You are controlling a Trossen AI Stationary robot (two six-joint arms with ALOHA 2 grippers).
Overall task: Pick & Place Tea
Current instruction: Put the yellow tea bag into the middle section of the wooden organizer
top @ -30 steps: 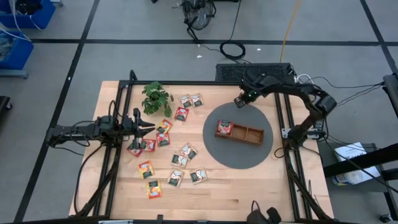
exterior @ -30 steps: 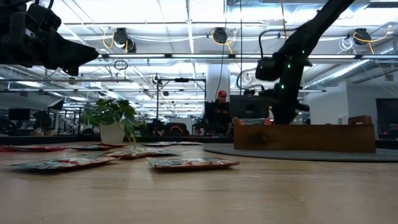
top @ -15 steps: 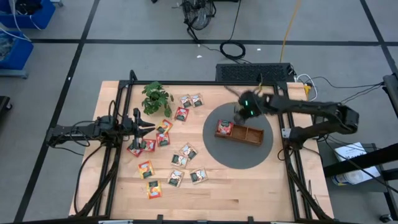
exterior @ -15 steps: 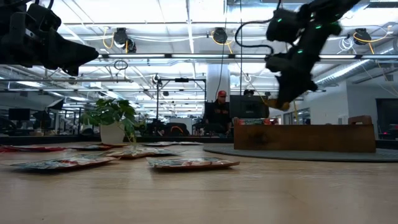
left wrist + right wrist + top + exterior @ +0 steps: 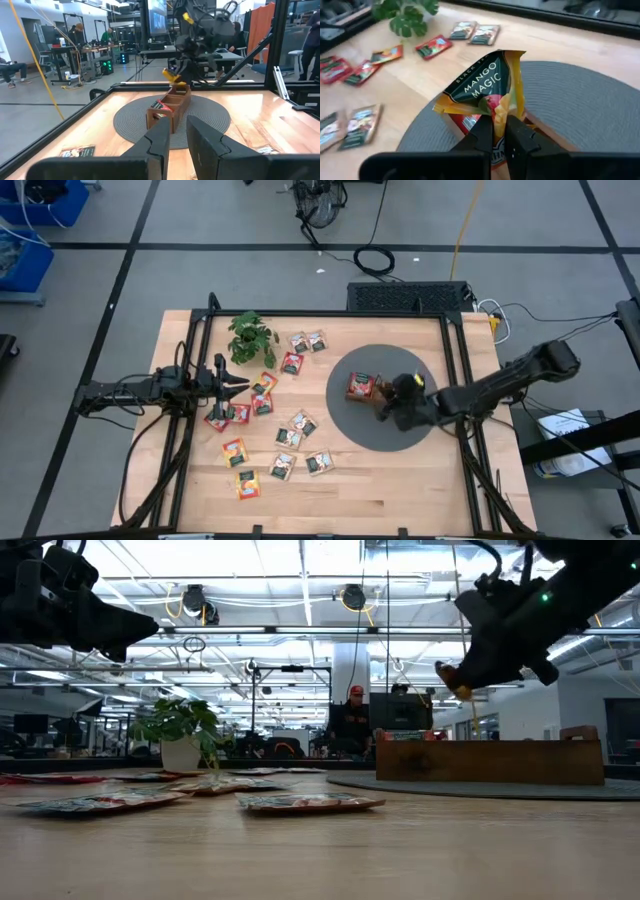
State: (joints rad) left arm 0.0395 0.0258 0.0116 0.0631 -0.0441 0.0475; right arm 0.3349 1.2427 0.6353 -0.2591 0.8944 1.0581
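My right gripper (image 5: 384, 406) is shut on an orange-yellow and dark "Mango Magic" tea sachet (image 5: 485, 87). It hovers above the brown wooden tray (image 5: 490, 762), which stands on the round grey mat (image 5: 350, 430). A red sachet (image 5: 360, 387) lies in the tray's left compartment. Several more sachets (image 5: 283, 467) lie flat on the table's left half. My left gripper (image 5: 238, 383) waits part open and empty above the sachets at the table's left. The held sachet also shows in the low view (image 5: 452, 678) and in the left wrist view (image 5: 172, 76). My right gripper pinches the sachet by one edge (image 5: 499, 112) between its two fingers. The fingers slant down from the table's right side. The sachet sticks out past the fingertips, bent and crumpled, lifted clear above the tray.
A small leafy plant in a white pot (image 5: 252, 335) stands at the far left of the table. Black frame rails (image 5: 185, 430) run along the left and right sides. People and workbenches show in the room beyond the table.
My right gripper has swung from beyond the tray's far side toward the table's near edge, carrying the sachet. It now hangs over the tray, a little higher than before.
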